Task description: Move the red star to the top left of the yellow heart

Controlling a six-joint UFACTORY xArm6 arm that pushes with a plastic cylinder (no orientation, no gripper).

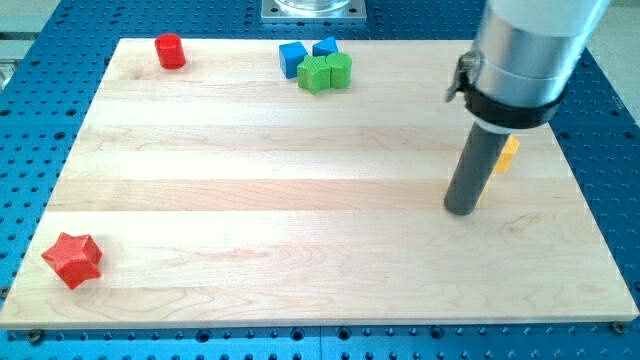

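Note:
The red star (73, 259) lies near the board's bottom left corner. A yellow block (508, 153) at the view's right is mostly hidden behind my rod, so its shape cannot be made out. My tip (460, 209) rests on the board just left of and below that yellow block, far to the right of the red star.
A red cylinder (170, 50) stands near the top left corner. At the top centre a cluster holds two blue blocks (292, 57) (325, 47) and two green blocks (315, 73) (339, 70). The wooden board (300, 180) lies on a blue perforated table.

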